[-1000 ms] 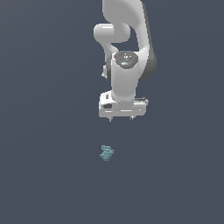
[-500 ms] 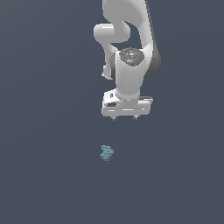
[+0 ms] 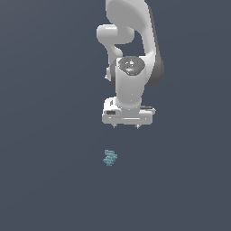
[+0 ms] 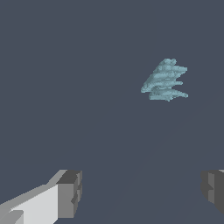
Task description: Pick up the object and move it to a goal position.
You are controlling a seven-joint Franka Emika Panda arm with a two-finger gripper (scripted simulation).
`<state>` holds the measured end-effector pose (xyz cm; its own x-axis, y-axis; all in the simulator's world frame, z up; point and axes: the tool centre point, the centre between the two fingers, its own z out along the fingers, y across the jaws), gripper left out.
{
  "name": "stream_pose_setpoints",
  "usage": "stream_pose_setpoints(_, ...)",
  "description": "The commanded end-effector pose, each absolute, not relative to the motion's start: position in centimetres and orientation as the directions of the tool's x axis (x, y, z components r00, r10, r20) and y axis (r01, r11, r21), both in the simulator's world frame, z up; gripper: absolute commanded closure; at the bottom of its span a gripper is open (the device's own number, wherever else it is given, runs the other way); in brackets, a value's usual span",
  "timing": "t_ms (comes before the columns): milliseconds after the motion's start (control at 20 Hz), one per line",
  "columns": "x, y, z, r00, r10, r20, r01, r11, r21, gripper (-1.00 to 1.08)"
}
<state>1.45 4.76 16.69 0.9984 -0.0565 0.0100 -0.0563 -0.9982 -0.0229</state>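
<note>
While apart, hand (image 3: 126,127) spread, object (image 3: 109,158) unobstructed

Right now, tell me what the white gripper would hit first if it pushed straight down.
Probably bare dark floor: the open white gripper seems offset from the pale teal lumpy clump, though depth is unclear.

Background: one uniform dark slate-blue surface (image 3: 49,135) fills both views, on every side of the claw and beneath it. No seam or edge separates floor from wall. No furniture, no windows. Lighting is flat and even; in the wrist view a faint darker diagonal band crosses the surface between the fingers.
</note>
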Motion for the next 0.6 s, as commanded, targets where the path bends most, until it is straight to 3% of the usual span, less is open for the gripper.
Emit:
stream_pose_setpoints(0,2.3,4.2,16.2,0.994,-0.106,0.007,-0.106,-0.994,-0.024,-0.92)
stream_pose_setpoints(550,7.6,0.0,12.4,0.905,-0.426,-0.003,-0.426,-0.904,-0.016,-0.92)
